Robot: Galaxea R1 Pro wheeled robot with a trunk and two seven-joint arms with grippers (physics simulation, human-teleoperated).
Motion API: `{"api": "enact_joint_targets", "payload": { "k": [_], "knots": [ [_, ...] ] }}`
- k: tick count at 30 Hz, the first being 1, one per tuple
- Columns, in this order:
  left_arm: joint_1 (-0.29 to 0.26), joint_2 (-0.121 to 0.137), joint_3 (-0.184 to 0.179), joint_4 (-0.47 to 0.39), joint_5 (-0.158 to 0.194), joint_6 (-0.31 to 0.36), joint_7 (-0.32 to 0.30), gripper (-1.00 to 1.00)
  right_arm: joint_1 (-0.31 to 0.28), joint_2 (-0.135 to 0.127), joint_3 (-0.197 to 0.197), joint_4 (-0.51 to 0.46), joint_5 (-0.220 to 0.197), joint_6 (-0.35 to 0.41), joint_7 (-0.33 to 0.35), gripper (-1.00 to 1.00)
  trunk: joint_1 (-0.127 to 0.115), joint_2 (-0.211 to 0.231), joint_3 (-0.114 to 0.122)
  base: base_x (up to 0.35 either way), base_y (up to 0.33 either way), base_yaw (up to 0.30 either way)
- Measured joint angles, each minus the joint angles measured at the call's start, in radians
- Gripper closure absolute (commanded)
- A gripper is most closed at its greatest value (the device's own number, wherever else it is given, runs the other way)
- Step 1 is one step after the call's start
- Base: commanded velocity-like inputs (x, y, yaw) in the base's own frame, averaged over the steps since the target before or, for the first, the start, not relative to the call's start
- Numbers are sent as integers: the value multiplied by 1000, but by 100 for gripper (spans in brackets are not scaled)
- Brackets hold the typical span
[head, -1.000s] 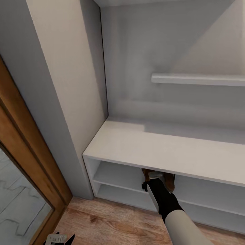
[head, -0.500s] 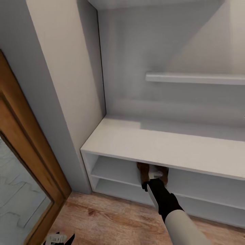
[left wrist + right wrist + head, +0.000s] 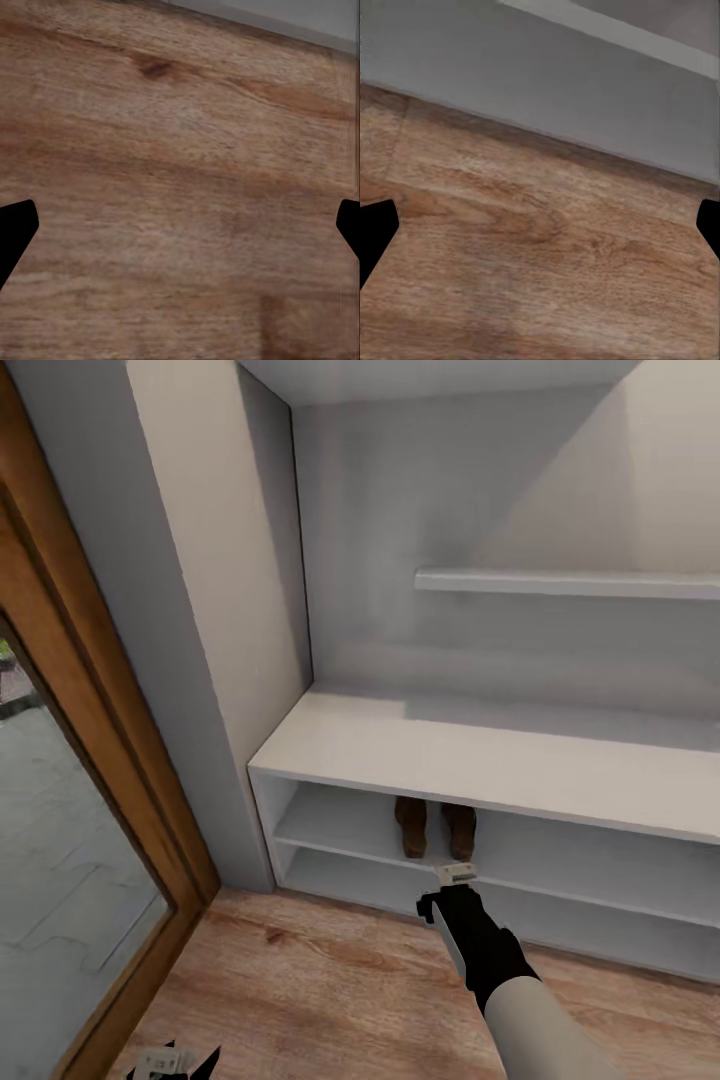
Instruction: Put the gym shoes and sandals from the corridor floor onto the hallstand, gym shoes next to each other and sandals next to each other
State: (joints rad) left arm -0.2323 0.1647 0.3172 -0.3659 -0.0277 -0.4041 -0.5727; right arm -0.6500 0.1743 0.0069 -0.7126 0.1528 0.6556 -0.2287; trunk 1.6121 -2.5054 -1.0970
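Two sandals (image 3: 435, 828) side by side inside hallstand (image 3: 480, 775), seemingly upper shelf.

Two sandals (image 3: 434, 828) – side by side on the upper shelf level of one hallstand (image 3: 480, 765), around 6 o'clock under its top. Two open shelf levels. One wall shelf (image 3: 565, 582) at 1 o'clock. Two pincers – left pincer (image 3: 175, 1063), right pincer (image 3: 455, 874). One wooden door frame (image 3: 120, 740).
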Motion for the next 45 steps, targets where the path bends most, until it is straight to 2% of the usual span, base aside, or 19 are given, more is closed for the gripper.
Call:
{"api": "enact_joint_targets", "payload": {
  "k": [16,19,20,22,25,32,38,42,45],
  "knots": [
    [0,0,0,0,-1,0,6,-100,2,0,-1,14,0,-1,0,-100,0,0,0,-336,0,0],
    [0,1,0,0,-1,-1,6,-100,3,0,-1,42,2,-6,0,-100,0,0,0,-337,0,0],
    [0,2,2,0,-1,-2,8,-100,4,0,-1,105,2,-30,-1,-100,0,0,0,-337,0,0],
    [0,2,3,0,-1,-2,11,-100,4,0,-1,150,5,-61,-1,-100,0,0,0,-337,0,0],
    [0,3,4,0,-1,-2,17,-100,4,-2,-1,222,5,-137,0,-100,0,0,0,-336,0,0],
    [0,2,4,2,-1,-2,48,-100,4,-77,0,422,2,-416,3,-100,0,0,0,-256,0,0],
    [0,1,2,6,-2,-2,95,-100,5,-122,1,597,9,-680,6,-100,0,0,0,-78,0,0],
    [0,0,0,7,-2,-2,123,-100,8,-148,2,648,10,-831,8,-100,-1,0,0,-25,0,0],
    [0,0,0,8,-2,-3,137,-100,21,-162,2,665,11,-909,10,-100,-1,0,0,-11,0,0]
  ]
}}
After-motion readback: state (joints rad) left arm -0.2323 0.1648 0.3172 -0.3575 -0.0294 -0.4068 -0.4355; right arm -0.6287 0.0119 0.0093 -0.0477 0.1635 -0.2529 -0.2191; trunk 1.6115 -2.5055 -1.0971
